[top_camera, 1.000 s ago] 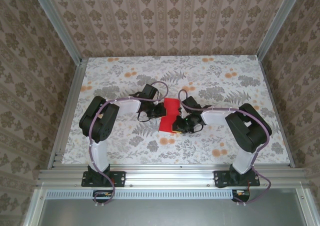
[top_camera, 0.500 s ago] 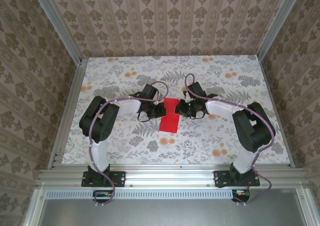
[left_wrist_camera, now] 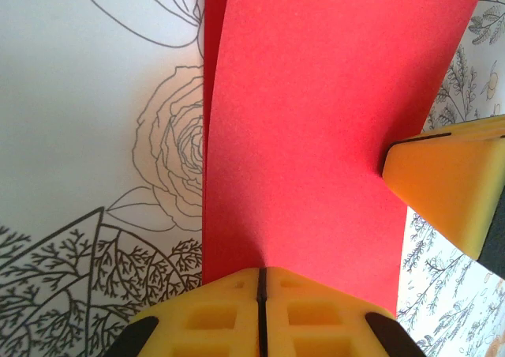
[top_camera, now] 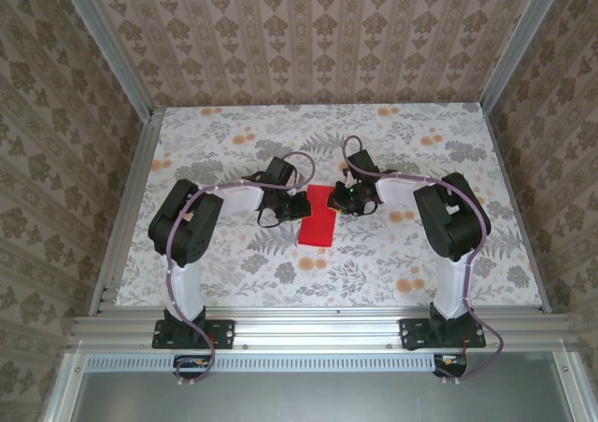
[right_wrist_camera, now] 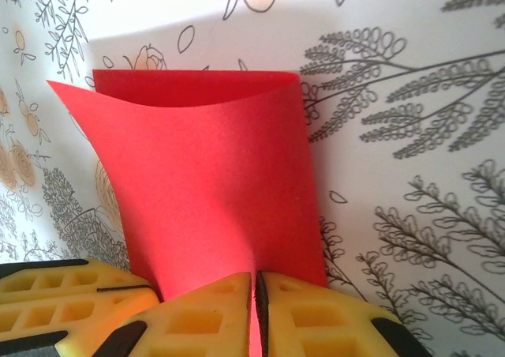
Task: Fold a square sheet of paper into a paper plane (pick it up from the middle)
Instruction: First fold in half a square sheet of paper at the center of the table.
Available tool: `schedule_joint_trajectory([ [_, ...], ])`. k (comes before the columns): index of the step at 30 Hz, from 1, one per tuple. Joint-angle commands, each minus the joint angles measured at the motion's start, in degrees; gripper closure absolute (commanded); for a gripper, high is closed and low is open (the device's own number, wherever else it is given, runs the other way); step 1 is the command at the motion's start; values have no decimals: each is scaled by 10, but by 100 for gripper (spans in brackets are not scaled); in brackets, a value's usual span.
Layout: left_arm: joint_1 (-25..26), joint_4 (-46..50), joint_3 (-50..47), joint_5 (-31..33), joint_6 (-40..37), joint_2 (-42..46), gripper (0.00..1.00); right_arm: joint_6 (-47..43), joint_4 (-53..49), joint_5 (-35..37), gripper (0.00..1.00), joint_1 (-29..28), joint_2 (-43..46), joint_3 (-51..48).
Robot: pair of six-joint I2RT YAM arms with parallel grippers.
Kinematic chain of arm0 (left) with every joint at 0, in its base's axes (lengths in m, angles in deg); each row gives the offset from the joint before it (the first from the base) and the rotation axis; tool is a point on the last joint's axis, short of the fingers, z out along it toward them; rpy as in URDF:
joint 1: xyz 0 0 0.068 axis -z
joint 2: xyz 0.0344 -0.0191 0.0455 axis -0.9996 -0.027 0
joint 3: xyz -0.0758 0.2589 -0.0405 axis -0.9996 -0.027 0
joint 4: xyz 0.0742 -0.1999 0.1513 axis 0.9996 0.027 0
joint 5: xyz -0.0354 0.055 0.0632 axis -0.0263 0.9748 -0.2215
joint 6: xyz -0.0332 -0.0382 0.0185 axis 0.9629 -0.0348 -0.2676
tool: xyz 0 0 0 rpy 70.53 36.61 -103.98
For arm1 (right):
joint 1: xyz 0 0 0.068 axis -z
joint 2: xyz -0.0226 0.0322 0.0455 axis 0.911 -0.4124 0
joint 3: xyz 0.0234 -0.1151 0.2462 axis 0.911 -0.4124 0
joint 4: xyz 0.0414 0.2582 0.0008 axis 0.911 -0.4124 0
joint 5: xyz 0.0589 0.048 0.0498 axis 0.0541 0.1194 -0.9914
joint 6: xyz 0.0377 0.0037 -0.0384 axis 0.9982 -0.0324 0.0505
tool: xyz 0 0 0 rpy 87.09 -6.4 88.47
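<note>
The square sheet of paper (top_camera: 318,218) is bright red and lies mid-table, doubled over loosely with its upper layer bowed up. My left gripper (top_camera: 299,204) is at its left edge. In the left wrist view the left gripper (left_wrist_camera: 260,275) is shut on the red sheet (left_wrist_camera: 316,120). My right gripper (top_camera: 340,198) is at the sheet's far right. In the right wrist view the right gripper (right_wrist_camera: 254,284) is slightly open at the curved sheet (right_wrist_camera: 205,175). Each wrist view catches the other gripper's yellow fingers (left_wrist_camera: 450,183) (right_wrist_camera: 63,302). A paper plane is out of view.
The floral tabletop (top_camera: 402,254) spreads all round the sheet. Aluminium frame rails (top_camera: 308,327) run along the near edge and both sides, with patterned walls behind. Both arm bases stand at the near rail.
The right arm has swung from the sheet's near right side to its far right, beside the left gripper. The sheet now lies doubled over. The left arm has stayed put.
</note>
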State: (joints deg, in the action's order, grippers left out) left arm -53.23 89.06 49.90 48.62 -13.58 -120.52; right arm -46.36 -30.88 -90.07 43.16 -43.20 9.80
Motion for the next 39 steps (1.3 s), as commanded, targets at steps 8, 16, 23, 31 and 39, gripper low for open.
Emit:
schedule_joint_trajectory([
  [8,4,87,-16,67,-11,-56,91,10,-13,22,86,3,3,57],
  [16,4,99,-14,67,-20,-56,91,24,-10,44,86,9,-47,68],
  [23,4,102,-17,69,-24,-57,91,21,-32,77,86,23,-51,80],
  [31,4,103,-17,66,-24,-57,91,42,-3,42,86,18,-42,101],
  [39,5,102,-20,68,-23,-57,91,43,0,72,87,31,-73,77],
])
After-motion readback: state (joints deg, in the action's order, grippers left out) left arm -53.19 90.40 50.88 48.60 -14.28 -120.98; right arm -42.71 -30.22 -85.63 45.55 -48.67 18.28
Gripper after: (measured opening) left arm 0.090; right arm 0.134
